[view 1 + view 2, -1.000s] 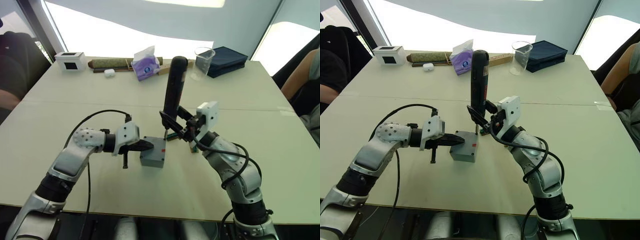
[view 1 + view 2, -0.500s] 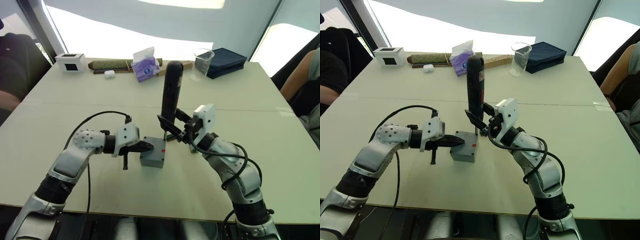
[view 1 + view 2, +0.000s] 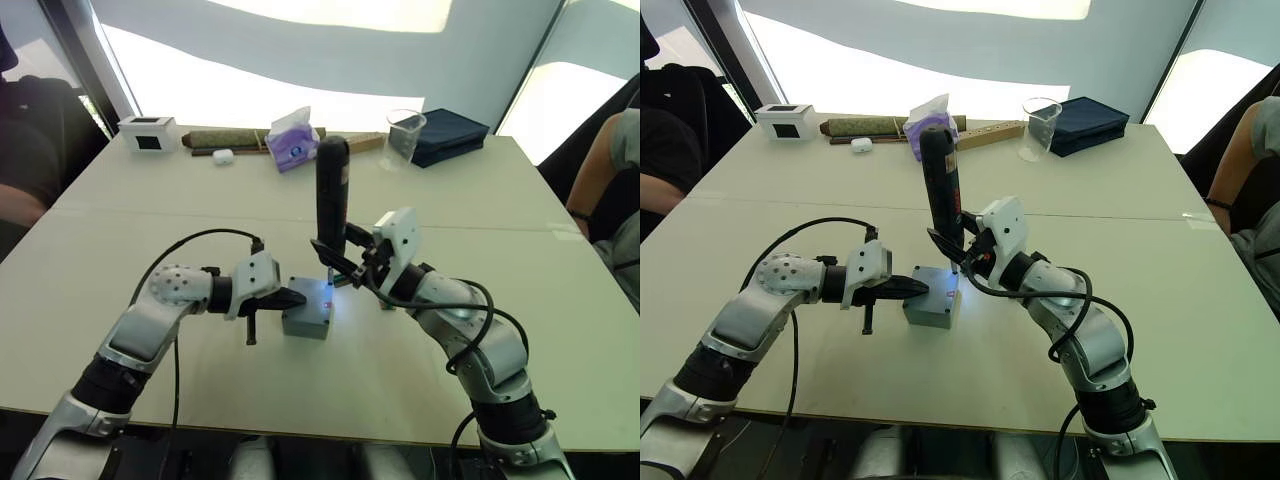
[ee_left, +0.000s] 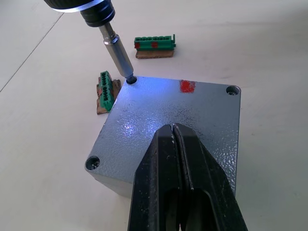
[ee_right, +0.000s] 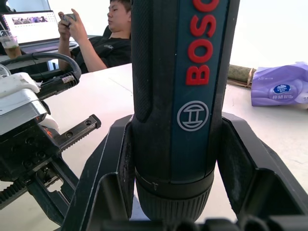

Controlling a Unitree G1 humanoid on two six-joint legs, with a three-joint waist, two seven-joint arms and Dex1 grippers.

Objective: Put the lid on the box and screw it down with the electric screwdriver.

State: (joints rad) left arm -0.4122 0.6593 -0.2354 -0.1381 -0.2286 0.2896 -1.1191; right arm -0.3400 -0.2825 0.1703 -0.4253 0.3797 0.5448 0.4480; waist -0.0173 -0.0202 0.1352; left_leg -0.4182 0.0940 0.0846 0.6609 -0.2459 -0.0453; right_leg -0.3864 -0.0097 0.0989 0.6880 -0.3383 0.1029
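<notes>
"BOSCH" electric screwdriver (image 5: 180,96), apparently, bit in lid (image 4: 178,125) corner

The lid (image 4: 178,120) covers the box (image 3: 305,322) interior; its near corner seems hidden behind the left gripper (image 4: 175,144).

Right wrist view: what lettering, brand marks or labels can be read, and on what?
"BOSC": red letters on the black cylindrical electric screwdriver, top cut off by the frame.
"H" in a circle: logo below it on the same tool.
Purple tissue pack: blue label, print too small to read.
</notes>
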